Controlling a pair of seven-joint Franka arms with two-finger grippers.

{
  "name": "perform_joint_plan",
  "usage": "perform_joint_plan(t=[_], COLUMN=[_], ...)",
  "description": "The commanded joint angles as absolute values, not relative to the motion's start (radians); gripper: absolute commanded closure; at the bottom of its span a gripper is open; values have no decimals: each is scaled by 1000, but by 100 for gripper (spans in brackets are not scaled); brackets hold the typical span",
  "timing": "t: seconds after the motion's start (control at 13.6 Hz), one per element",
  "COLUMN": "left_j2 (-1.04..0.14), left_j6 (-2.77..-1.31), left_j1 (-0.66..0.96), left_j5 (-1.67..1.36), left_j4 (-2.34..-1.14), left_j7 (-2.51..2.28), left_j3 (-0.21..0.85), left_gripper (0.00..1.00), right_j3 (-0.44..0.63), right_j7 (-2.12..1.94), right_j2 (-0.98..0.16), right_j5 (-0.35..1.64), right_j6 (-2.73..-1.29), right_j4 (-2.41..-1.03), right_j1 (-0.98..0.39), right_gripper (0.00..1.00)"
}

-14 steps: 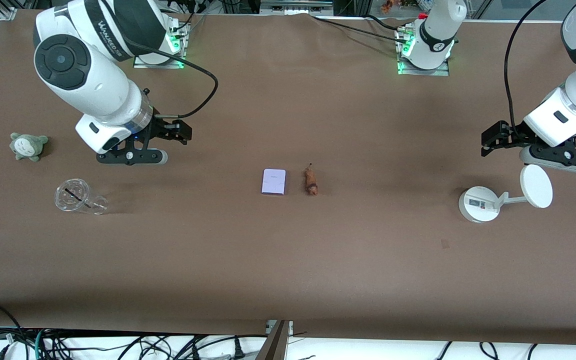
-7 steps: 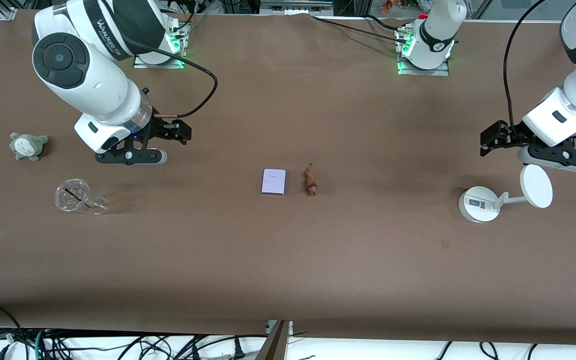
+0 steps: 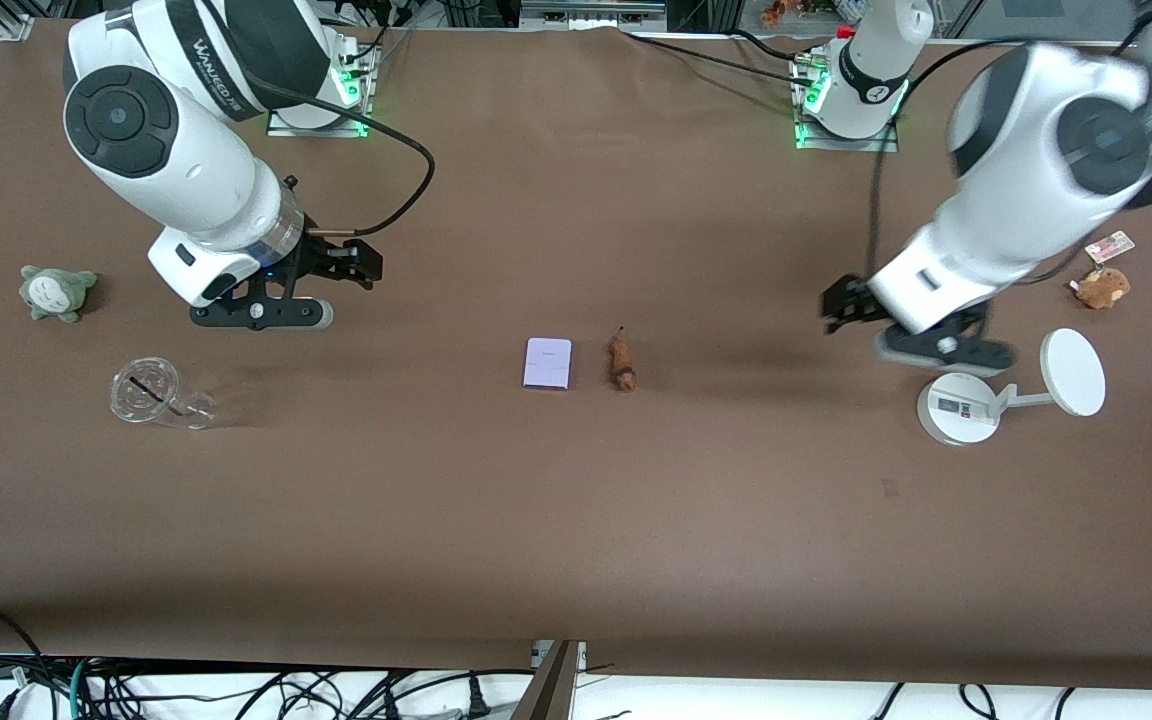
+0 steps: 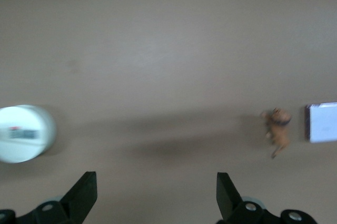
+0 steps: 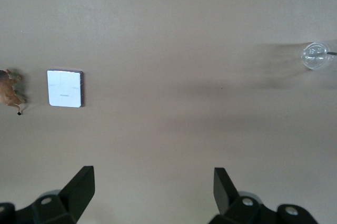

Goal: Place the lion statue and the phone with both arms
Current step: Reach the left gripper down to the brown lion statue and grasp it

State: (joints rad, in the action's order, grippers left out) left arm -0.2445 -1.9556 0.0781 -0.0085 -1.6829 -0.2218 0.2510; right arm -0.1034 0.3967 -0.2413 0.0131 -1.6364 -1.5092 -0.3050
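The phone [image 3: 547,362], flat and pale lavender, lies at the table's middle. The lion statue [image 3: 622,364], tiny and orange-brown, lies just beside it toward the left arm's end. My left gripper [image 3: 939,347] is open and empty in the air, over bare table next to the white stand's base. Its wrist view shows the lion statue [image 4: 279,129] and the phone's edge [image 4: 322,122] ahead of the open gripper [image 4: 156,195]. My right gripper [image 3: 261,315] is open and empty, over bare table toward the right arm's end. Its wrist view shows the phone [image 5: 65,88] and the lion statue [image 5: 9,91].
A white round-based stand [image 3: 958,407] with a disc [image 3: 1073,372] stands near the left gripper. A brown plush with a card tag [image 3: 1101,285] lies by the left arm's end. A clear cup [image 3: 158,395] and a grey-green plush [image 3: 56,291] lie at the right arm's end.
My left arm has swung from over the stand's disc toward the table's middle, uncovering the brown plush. My right arm has hardly moved.
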Motion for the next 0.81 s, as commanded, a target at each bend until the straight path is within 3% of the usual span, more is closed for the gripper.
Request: perform_joint_plan(t=[0.0,0.22,0.73], left_j2=[-369,-483,-650], left_j6=[-2090,-2244,-2413], left_j1=[153,225,388], left_j5=[2,3,101], left_j4=[-1660,-1657,-1657], left_j7=[-345,-495,-711], left_j3=[255,256,249], left_gripper=[0,0,0], right_j3=[-103,-103,-101], right_j7=[394,396,397], right_j2=[-241,-241,-245], right_j5=[15,15,14], right_j6=[-1621,-1621,-1621], right_j4=[-1500,-1502,-1512], right_j1=[-304,-302,-302], right_gripper=[0,0,0])
